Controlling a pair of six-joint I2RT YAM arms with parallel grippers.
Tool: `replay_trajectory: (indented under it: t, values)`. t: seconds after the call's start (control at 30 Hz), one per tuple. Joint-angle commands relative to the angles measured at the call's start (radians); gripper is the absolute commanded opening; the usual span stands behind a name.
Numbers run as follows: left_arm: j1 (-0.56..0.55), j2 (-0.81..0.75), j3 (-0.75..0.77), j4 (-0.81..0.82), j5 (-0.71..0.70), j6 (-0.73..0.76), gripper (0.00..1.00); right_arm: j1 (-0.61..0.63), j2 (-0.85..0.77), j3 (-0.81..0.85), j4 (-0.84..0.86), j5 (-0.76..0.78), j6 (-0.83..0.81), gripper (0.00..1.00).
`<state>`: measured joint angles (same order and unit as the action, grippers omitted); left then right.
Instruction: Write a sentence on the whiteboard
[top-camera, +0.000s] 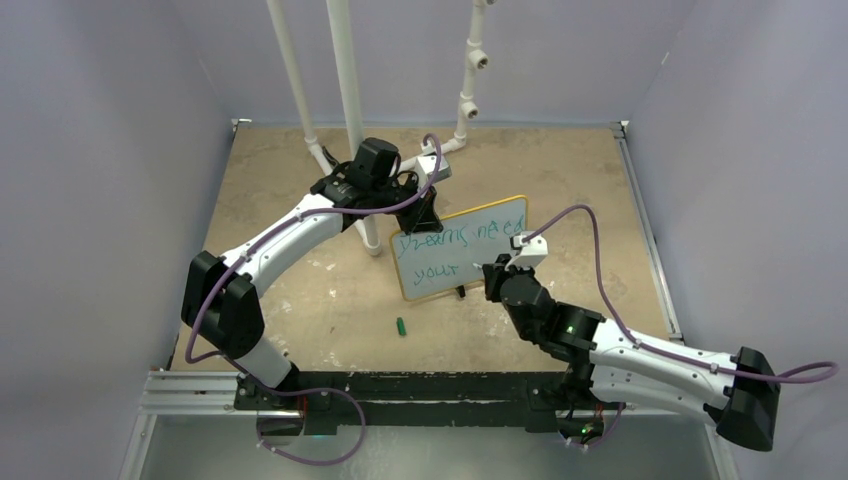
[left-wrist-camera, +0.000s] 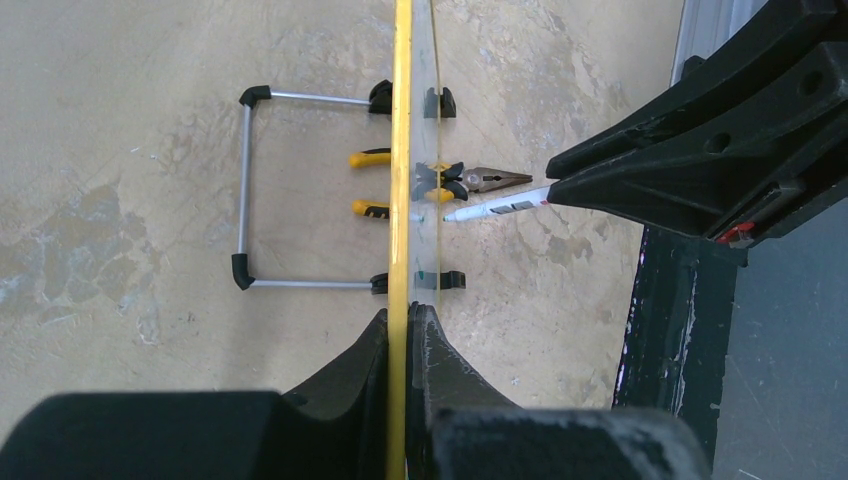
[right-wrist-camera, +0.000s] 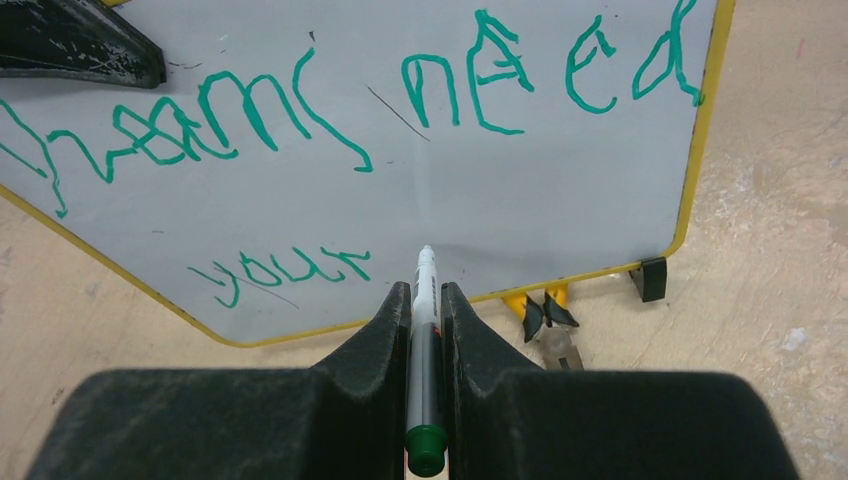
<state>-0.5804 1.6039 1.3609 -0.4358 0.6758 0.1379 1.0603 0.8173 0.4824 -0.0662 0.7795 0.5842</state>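
Note:
The whiteboard (top-camera: 460, 248) with a yellow rim stands tilted at the table's middle. Green lettering (right-wrist-camera: 300, 120) reads "Dreams need" with "your" (right-wrist-camera: 285, 270) below. My left gripper (top-camera: 428, 205) is shut on the board's top edge; in the left wrist view (left-wrist-camera: 410, 320) its jaws pinch the yellow rim (left-wrist-camera: 401, 150). My right gripper (top-camera: 497, 272) is shut on a green marker (right-wrist-camera: 424, 330), its tip touching the board just right of "your". The marker also shows in the left wrist view (left-wrist-camera: 495, 207).
Yellow-handled pliers (right-wrist-camera: 545, 320) lie under the board's lower edge. A green marker cap (top-camera: 400, 326) lies on the table in front of the board. White pipe posts (top-camera: 345, 90) stand behind. The board's wire stand (left-wrist-camera: 245, 190) rests on the table.

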Motion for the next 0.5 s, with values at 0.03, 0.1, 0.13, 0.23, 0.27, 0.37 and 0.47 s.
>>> replay_trajectory:
  t: [0.03,0.1,0.13,0.23,0.27,0.37,0.47]
  values:
    - [0.036,-0.018,-0.013,-0.012,-0.048,0.024,0.0,0.006,0.015,0.027,0.024,0.05,0.02,0.0]
    - [0.036,-0.018,-0.011,-0.013,-0.047,0.023,0.0,0.006,0.03,0.032,0.021,0.053,0.026,0.0]
    - [0.036,-0.018,-0.012,-0.012,-0.047,0.023,0.0,0.006,0.035,0.035,0.019,0.057,0.029,0.0]
    - [0.036,-0.018,-0.013,-0.011,-0.046,0.024,0.0,0.006,0.042,0.035,0.025,0.063,0.03,0.0]
    - [0.036,-0.018,-0.013,-0.013,-0.045,0.024,0.0,0.006,0.041,0.033,0.028,0.065,0.031,0.0]
    - [0.037,-0.016,-0.013,-0.013,-0.043,0.023,0.0,0.006,0.036,0.03,0.022,0.072,0.047,0.0]
    - [0.036,-0.016,-0.013,-0.014,-0.043,0.023,0.0,0.006,0.035,0.03,0.012,0.079,0.063,0.0]
